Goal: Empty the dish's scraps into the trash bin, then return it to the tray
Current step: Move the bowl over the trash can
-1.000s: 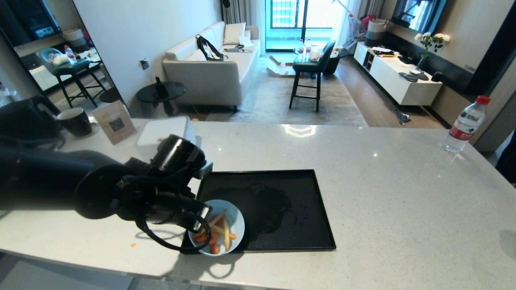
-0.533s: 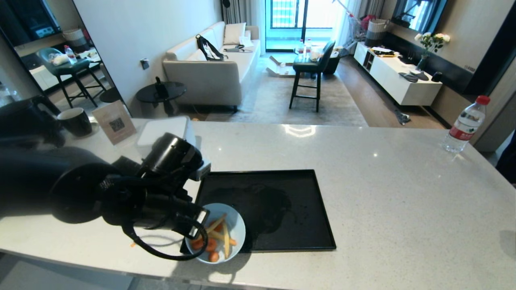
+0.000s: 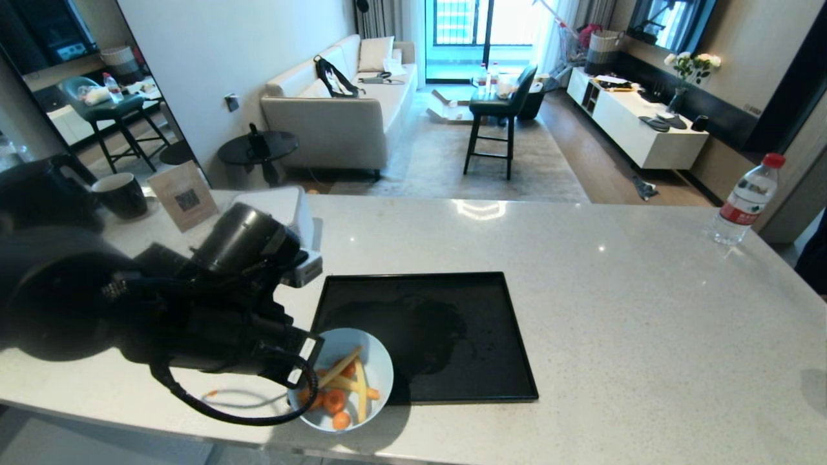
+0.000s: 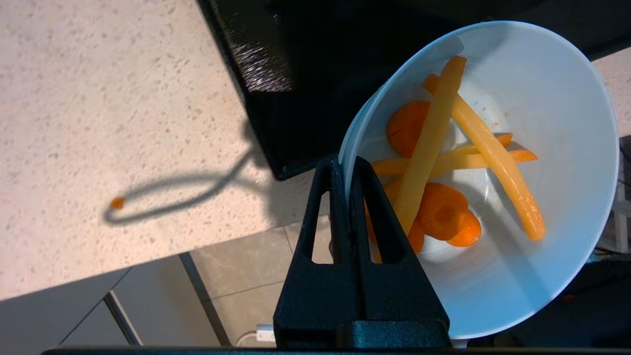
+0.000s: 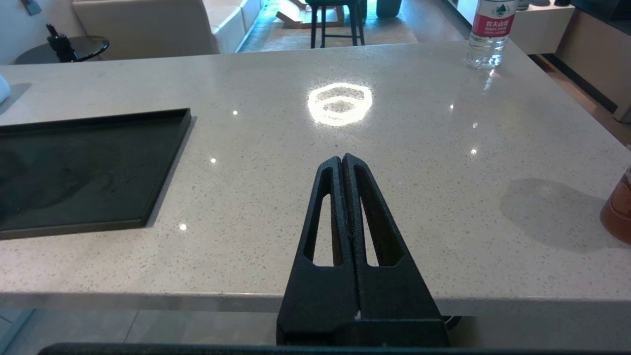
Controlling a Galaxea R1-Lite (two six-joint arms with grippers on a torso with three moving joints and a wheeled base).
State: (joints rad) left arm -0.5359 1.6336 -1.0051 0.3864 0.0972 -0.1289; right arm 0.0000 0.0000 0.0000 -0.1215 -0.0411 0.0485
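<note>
While the left gripper [image 4: 346,170] is clamped on the near-left rim of the dish [image 3: 362,361], one finger inside the wall and one outside, the bowl is carried at the lower centre of the head frame, overhanging the counter edge [image 3: 452,452] and only just overlapping the lower left corner of the tray [image 3: 465,336]. The dish lies up and to the right of the fingertips and is tipped slightly in the wrist view, so the scraps [image 4: 443,162] are gathered low in it. The trash bin is seen in no view, so the direction of the coming carry cannot be fixed; it is judged to lie off the counter on the left arm's side. The right gripper [image 5: 343,160] is held with its fingers together above bare counter, well apart from the dish — the left arm is plainly the nearer. Counted: one dish, one tray, about three carrot rounds, roughly four pale sticks lying crosswise — and one orange crumb [image 4: 117,202] on the counter.
</note>
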